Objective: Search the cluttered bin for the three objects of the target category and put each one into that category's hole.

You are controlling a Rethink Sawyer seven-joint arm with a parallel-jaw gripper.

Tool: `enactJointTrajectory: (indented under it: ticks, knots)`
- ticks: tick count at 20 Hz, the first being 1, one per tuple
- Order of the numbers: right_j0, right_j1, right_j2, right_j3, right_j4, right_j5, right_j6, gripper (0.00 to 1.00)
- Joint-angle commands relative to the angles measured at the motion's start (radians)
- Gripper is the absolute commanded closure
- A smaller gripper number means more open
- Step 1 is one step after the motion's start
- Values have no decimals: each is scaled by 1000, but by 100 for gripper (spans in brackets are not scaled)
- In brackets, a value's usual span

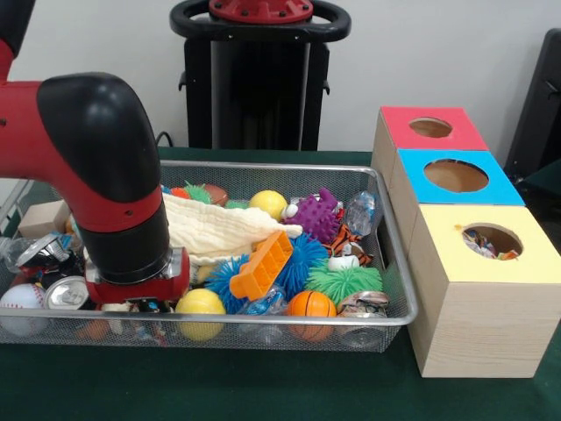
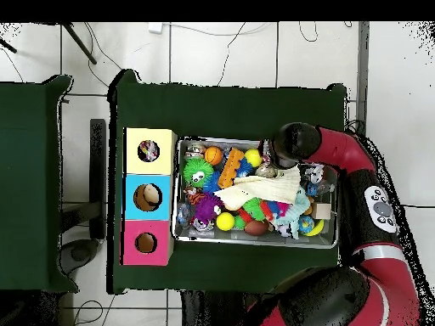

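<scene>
The wire mesh bin [image 1: 399,303] lies across the green table, full of toys; it also shows in the overhead view [image 2: 255,244]. My gripper [image 1: 145,307] is low in the bin's left front corner, under the red and black wrist, and clutter hides its tips. In the overhead view only the wrist [image 2: 297,140] shows above that corner. A small patterned thing [image 1: 145,331] shows through the mesh just below the gripper; I cannot tell what it is. The yellow-topped box's hole [image 1: 493,241] holds a printed cloth bundle [image 1: 480,243], also seen from overhead [image 2: 149,152].
The blue-topped box [image 1: 456,175] and red-topped box [image 1: 430,127] stand behind the yellow one. In the bin lie a cream cloth [image 1: 219,230], an orange brick toy [image 1: 261,265], spiky balls [image 1: 344,282], a yellow ball [image 1: 200,303], a small basketball [image 1: 311,304] and cans [image 1: 66,292].
</scene>
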Motion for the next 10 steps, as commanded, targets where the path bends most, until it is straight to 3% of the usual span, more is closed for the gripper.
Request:
enactJointTrajectory:
  ticks: [1, 6, 10]
  knots:
    - [2, 40, 53, -10, -77, -57, -232, 100]
    - [1, 30, 50, -3, -75, -54, -228, 100]
    - [-5, -115, 62, 94, -3, 28, -181, 100]
